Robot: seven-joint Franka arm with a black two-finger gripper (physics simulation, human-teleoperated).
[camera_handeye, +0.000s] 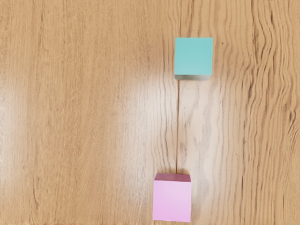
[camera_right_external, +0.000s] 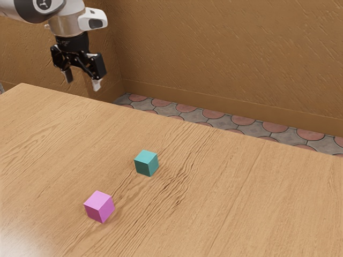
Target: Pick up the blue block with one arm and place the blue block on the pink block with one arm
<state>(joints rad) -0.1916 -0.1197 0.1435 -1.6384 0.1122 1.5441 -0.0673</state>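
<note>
On table [camera_right_external: 241, 203]: blue block [camera_right_external: 146, 163], pink block [camera_right_external: 99, 206] apart | gripper [camera_right_external: 82, 83] aloft, empty

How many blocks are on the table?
2. The teal block sits on the table; the pink block lies apart from it, nearer the camera, toward the exterior view's left. Nothing seems hidden.

Table [camera_right_external: 241, 203]: light brown wood with wavy grain and a broad flat top; pale sheen at the exterior view's lower left.
Board seam [camera_handeye: 178, 126]: thin, dark, straight line running along the tabletop's grain.
Wall [camera_right_external: 225, 48]: brown, rough-textured, behind the table.
Skirting [camera_right_external: 230, 103]: plain tan strip at the wall's foot.
Floor [camera_right_external: 241, 123]: grey tiles with reddish scallops, between the table's far edge and the wall.
</note>
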